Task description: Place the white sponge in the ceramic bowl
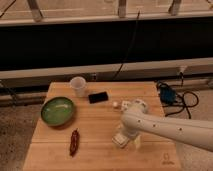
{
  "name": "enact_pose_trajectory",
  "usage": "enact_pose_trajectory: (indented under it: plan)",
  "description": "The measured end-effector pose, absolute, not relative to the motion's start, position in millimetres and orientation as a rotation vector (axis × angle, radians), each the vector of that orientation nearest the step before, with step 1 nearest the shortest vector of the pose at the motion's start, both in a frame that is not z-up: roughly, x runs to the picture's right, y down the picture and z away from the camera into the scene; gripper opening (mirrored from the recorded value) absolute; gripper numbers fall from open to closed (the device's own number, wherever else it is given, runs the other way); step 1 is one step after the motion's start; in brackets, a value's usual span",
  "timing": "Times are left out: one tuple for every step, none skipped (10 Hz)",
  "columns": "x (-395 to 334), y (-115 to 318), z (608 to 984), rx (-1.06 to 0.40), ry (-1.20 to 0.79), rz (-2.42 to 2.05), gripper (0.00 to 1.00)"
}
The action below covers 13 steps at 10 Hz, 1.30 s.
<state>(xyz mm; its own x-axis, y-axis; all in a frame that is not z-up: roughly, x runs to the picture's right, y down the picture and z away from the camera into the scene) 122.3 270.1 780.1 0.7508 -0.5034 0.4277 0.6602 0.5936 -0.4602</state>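
Spread wide, the claw (124, 139) hangs low over the near right part of the wooden table (95, 155), at the end of the white arm (165, 127) that reaches in from the right. It has hold of nothing that I can make out. The white sponge (136, 144) lies on the table right at the claw, partly hidden by it. The green bowl (57, 111) sits empty, well apart at the left.

The step in hand looks like the grasp. Next the claw would need to close on the sponge, lift it, and carry it left past the dark red thing (74, 142) to the bowl.
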Motion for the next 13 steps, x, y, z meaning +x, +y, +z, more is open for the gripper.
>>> enact_pose_trajectory:
  plan:
    - [122.0,270.8,780.4,-0.642,-0.266,-0.687,0.8]
    - [121.7,270.3,780.3,-0.641,-0.267,-0.688,0.8]
    - [121.4,270.1,780.3,-0.64,-0.268,-0.689,0.8]
    - [120.9,269.7,780.2,-0.64,-0.27,-0.69,0.8]
    - [120.8,269.7,780.2,-0.641,-0.271,-0.691,0.8]
    - [120.5,269.7,780.1,-0.641,-0.271,-0.692,0.8]
    - [120.2,269.8,780.2,-0.642,-0.272,-0.693,0.78]
    - [119.9,269.4,780.3,-0.642,-0.273,-0.694,0.78]
    - [119.6,269.7,780.6,-0.643,-0.275,-0.694,0.78]
    - [119.3,269.3,780.5,-0.643,-0.276,-0.696,0.79]
    - [118.9,269.1,780.5,-0.644,-0.277,-0.697,0.8]
    - [118.4,269.1,780.6,-0.644,-0.277,-0.698,0.78]
    - [118.0,268.7,780.4,-0.644,-0.278,-0.698,0.7]
